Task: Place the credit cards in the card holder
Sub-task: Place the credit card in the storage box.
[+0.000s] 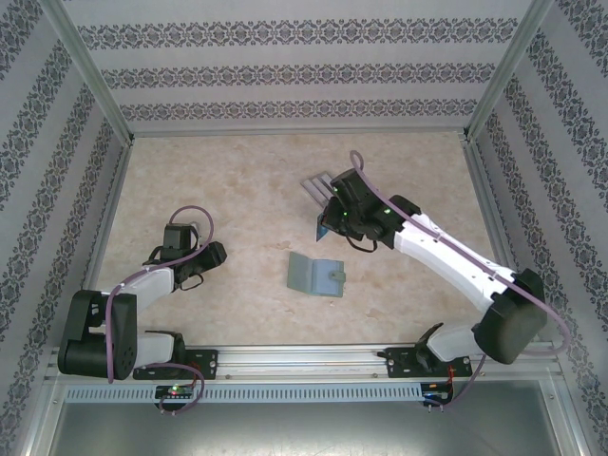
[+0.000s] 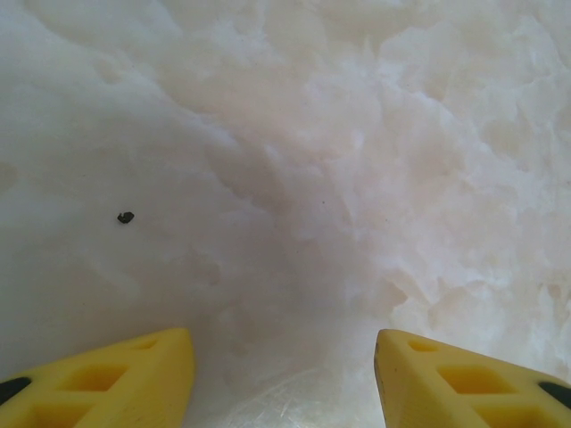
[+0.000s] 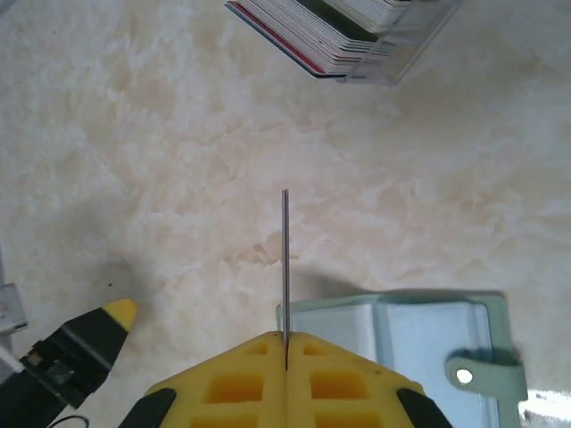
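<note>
Yellow-tipped right pincer [image 3: 285, 343] pinches one credit card [image 3: 285, 259] edge-on, probably blue. Grey-green card holder [image 3: 419, 343] lies on the surface [image 3: 134, 178] just beside it; spare cards [image 3: 303, 31] sit in a clear stand [image 3: 397, 64] beyond. Idle left pincer [image 2: 285, 374] spread, well apart. Judgement: turn card parallel to a pocket mouth, enter corner first at a shallow angle, keep grip firm. No print or brand legible.

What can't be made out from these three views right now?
- Held card: right wrist view sees it edge-on in the shut right gripper, so its face is unreadable.
- Card stack: cut by the top edge there; count unknown.
- Card holder: cut by the bottom edge; too small in the top view to see pocket contents.
- Dark speck, left wrist view: too small to identify.
</note>
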You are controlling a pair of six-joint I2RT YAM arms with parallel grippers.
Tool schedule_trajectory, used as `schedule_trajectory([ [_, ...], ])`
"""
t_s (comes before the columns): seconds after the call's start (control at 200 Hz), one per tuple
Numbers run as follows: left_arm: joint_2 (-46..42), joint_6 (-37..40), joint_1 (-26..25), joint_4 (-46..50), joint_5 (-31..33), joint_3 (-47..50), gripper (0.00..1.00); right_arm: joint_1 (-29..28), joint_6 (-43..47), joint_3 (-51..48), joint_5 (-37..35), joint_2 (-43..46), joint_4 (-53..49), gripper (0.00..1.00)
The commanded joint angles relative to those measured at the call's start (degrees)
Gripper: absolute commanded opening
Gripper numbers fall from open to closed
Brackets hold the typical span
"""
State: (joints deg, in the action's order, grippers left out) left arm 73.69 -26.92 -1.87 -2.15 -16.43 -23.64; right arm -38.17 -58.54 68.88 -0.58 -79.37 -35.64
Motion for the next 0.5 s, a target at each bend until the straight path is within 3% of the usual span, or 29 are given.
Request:
schedule_trajectory([
  [0.0,2.29,1.78,-0.59,-1.38,-1.5,-0.35,0.58,2.79,-5.84,-2.94,3.43,2.33,1.39,0.0],
  [0.335,3.84,1.96,-0.59,-1.16,-2.16,-1.26,0.58,7.03,-15.2,-10.11,14.73,7.57,6.8,0.0],
  [0.495,2.67,1.78,-0.59,-2.01,-1.98,-0.25,0.58,8.36,-20.51,-14.67,25.5,9.78,10.47,0.0],
])
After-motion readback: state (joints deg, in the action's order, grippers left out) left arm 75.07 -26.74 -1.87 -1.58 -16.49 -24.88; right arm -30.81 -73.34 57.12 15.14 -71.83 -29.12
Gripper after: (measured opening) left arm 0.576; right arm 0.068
